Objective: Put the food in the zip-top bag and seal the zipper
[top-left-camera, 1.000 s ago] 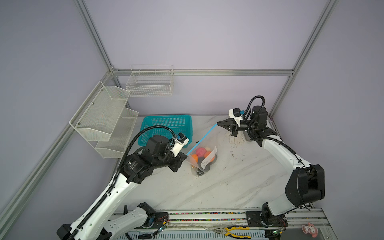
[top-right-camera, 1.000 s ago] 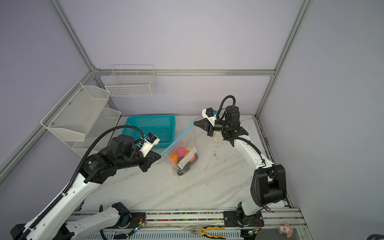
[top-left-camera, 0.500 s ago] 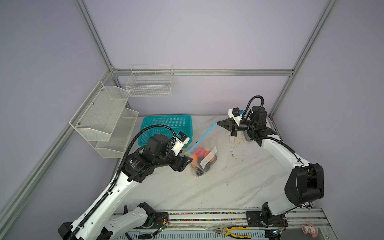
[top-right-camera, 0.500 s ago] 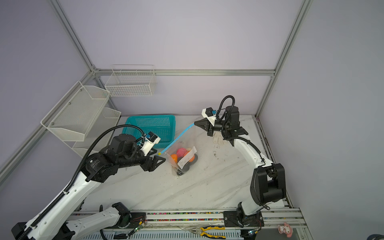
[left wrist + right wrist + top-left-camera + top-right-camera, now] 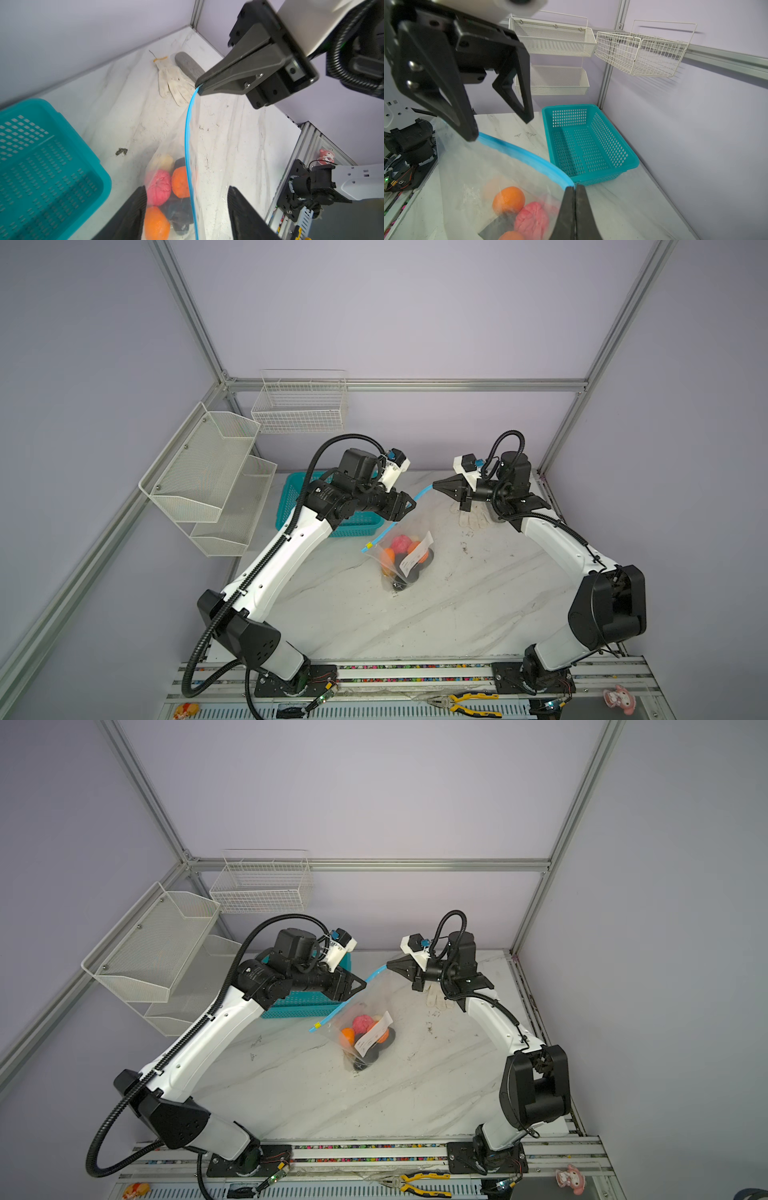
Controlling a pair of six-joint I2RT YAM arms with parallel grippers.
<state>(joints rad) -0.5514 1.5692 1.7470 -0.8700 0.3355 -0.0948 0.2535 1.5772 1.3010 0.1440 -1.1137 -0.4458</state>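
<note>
The clear zip-top bag (image 5: pixel 409 531) hangs by one corner, its belly resting on the table. The food (image 5: pixel 400 542), pink, orange and dark pieces, lies inside it. The light-blue zipper (image 5: pixel 380 534) slopes down to a yellow slider (image 5: pixel 367 546) at its low free end. My right gripper (image 5: pixel 435 485) is shut on the zipper's high end (image 5: pixel 574 188). My left gripper (image 5: pixel 409 504) is open close to the right one. In the left wrist view its jaws (image 5: pixel 187 188) straddle the zipper (image 5: pixel 188 128) without touching it. The food (image 5: pixel 159 187) shows below.
A teal mesh basket (image 5: pixel 361 526) stands behind the left arm, by the back wall. A white work glove (image 5: pixel 471 516) lies under the right gripper. White mesh shelves (image 5: pixel 208 481) and a wire basket (image 5: pixel 299 406) hang on the walls. Pliers (image 5: pixel 461 699) lie on the front rail.
My left gripper opened, let go of the zipper's low slider end, and moved up along the strip toward the right gripper. The right gripper has kept its hold and place.
</note>
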